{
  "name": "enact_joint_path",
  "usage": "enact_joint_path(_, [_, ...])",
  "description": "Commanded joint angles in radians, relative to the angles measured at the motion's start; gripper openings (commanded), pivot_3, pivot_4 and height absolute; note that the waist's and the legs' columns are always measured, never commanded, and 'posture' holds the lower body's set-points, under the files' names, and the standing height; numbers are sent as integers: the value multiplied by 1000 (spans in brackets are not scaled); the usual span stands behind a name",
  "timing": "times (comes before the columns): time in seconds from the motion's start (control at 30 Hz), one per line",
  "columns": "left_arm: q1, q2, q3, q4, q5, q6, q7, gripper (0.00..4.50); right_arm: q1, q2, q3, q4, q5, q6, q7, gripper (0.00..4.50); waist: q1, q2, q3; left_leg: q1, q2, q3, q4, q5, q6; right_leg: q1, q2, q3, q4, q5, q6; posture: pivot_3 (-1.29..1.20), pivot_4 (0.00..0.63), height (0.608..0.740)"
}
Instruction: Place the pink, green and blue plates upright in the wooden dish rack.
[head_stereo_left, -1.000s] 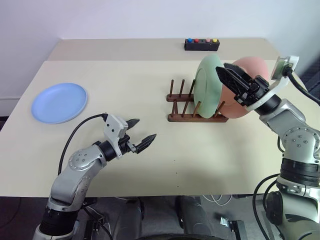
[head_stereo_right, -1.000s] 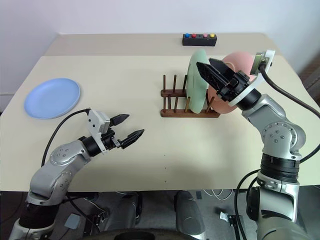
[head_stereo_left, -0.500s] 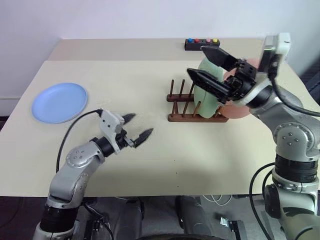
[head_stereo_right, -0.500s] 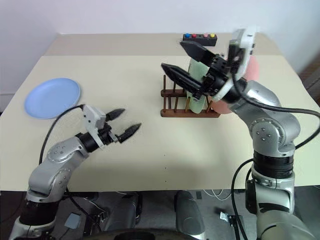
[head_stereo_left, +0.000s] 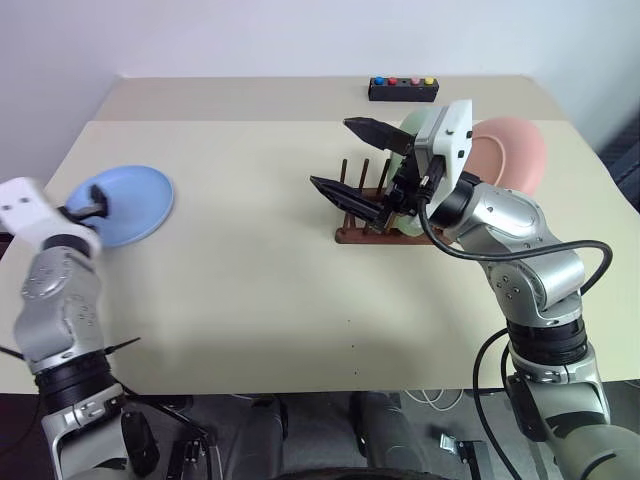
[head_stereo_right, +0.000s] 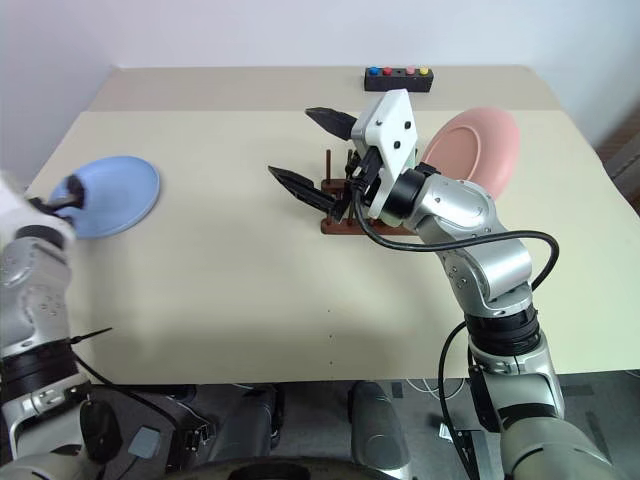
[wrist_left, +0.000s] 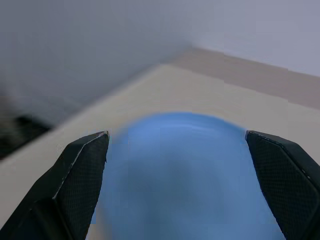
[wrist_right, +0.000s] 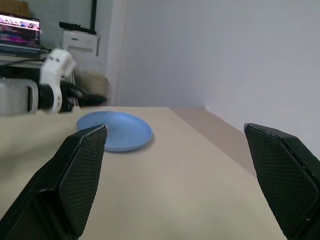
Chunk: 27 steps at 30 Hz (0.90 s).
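The blue plate (head_stereo_left: 130, 205) lies flat near the table's left edge. My left gripper (head_stereo_left: 92, 203) is open at its near-left rim, and the left wrist view has the blue plate (wrist_left: 175, 180) between the spread fingers (wrist_left: 80, 175). In the wooden dish rack (head_stereo_left: 358, 232) the pink plate (head_stereo_left: 512, 150) stands upright at the right end. Beside it, the green plate (head_stereo_left: 407, 124) is mostly hidden behind my right hand. My right gripper (head_stereo_left: 350, 158) hangs open and empty above the rack's left end, pointing left. The right wrist view looks across the table at the blue plate (wrist_right: 117, 131).
A black box with coloured buttons (head_stereo_left: 403, 90) sits on the far table behind the rack. Bare tabletop (head_stereo_left: 260, 260) stretches between the blue plate and the rack. The table's left edge lies close to the blue plate.
My left arm has swung from the table's middle out to the left, up to the blue plate. My right gripper has moved left off the racked plates and rolled, still open.
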Motion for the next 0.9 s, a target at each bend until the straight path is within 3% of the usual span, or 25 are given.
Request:
enact_joint_path(0.03, [-24,-3,64,20,-41,57,63,4500,1,8,-18,-3,12,6,13,4455,3,0,0,0,0,0,0,0,0,0,0,0,0,0,0,0,150,730])
enact_joint_path(0.2, [-66,-2,110,116,-122,172,87,4500,21,3,1,-7,-56,-17,7,4455,4,-1,0,0,0,0,1,0,0,0,0,0,1,0,0,0,150,730])
enact_joint_path(0.37, [-116,-4,121,206,-149,173,81,4500,34,14,6,-9,-88,-40,13,4455,1,-1,0,0,0,0,0,0,0,0,0,-1,1,0,0,0,150,730])
enact_joint_path(0.47, [-145,-7,126,243,-172,164,77,3649,44,19,3,-2,-93,-47,23,4500,0,-1,0,0,0,0,0,0,0,0,0,-1,0,0,0,0,150,730])
enact_joint_path(0.7, [-146,-3,118,246,-183,151,98,116,43,41,1,38,-186,-73,-53,4500,-2,-1,0,0,0,0,0,0,0,0,0,-1,1,0,0,0,150,730])
enact_joint_path(0.9, [-135,-5,81,208,-182,133,74,49,44,63,-4,38,-148,-48,-17,4500,-2,-1,0,0,0,0,0,0,0,0,0,-1,1,0,0,0,150,730])
